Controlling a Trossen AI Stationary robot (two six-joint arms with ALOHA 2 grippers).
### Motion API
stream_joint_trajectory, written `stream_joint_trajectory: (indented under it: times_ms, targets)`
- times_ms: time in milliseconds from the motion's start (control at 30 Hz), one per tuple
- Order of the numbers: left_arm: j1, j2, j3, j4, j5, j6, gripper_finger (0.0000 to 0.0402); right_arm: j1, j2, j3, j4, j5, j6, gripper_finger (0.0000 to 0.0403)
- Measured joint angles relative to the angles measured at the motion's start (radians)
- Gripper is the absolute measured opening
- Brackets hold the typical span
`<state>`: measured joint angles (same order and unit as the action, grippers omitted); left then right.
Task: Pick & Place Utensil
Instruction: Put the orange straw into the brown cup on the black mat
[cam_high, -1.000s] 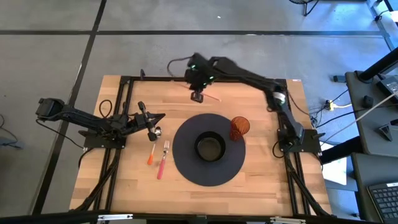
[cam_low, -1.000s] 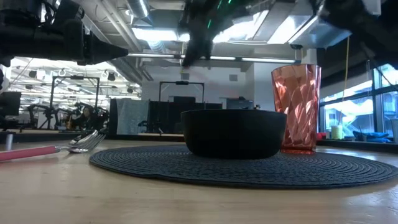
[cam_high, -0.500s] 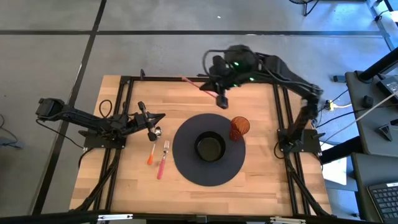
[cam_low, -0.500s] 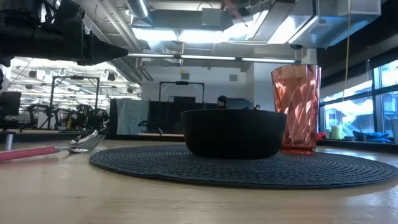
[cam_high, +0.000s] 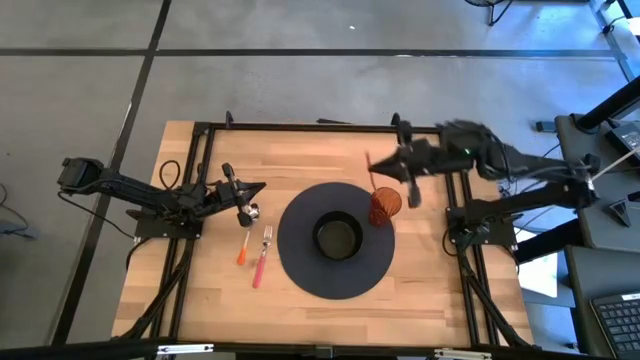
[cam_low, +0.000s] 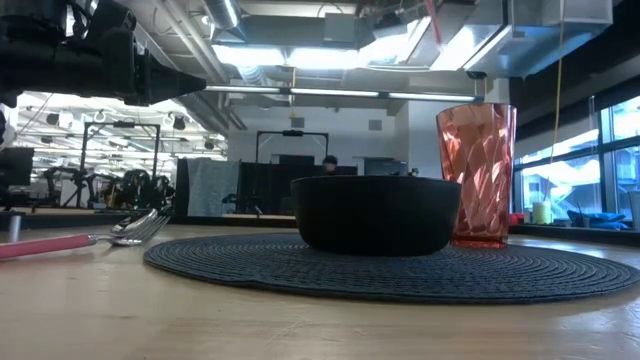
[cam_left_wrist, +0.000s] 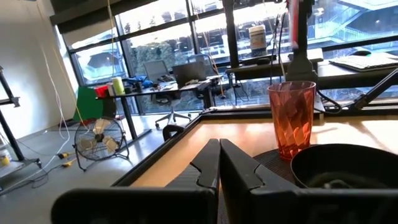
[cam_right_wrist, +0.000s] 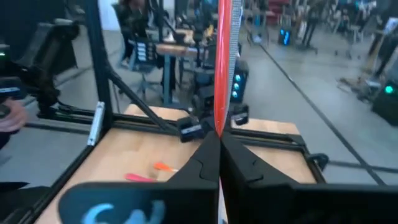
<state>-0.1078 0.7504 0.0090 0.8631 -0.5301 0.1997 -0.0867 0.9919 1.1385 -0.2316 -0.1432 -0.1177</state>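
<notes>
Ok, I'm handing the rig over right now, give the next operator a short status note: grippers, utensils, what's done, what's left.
Right gripper: shut on a red utensil, held in the air near the red cup, at the mat's right edge.
Left gripper: shut, empty, parked at the table's left, waiting.
On the table: black bowl in the middle of the round dark mat; pink fork and an orange utensil lie left of the mat.
Done: red utensil picked up.
Left: set it down; where it goes is not evident, likely the cup or beside the bowl.
</notes>
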Motion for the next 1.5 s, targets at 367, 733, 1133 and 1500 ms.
stream_joint_trajectory:
  times_ms: [367,733,1133,1500]
  targets:
    - [0.000,0.000,0.000,0.000,0.000,-0.007,0.0005,0.042,-0.287,-0.498,0.321,0.065,0.048,0.0000]
    - [0.000,0.000,0.000,0.000,0.000,-0.007,0.0004,0.046,-0.301,-0.681,0.473,0.185,0.057,0.0000]
    - [0.000,0.000,0.000,0.000,0.000,-0.006,0.0001,0.051,-0.294,-0.840,0.588,0.222,0.083,0.0000]
    - [0.000,0.000,0.000,0.000,0.000,-0.006,0.0002,0.051,-0.294,-0.923,0.618,0.222,0.092,0.0000]
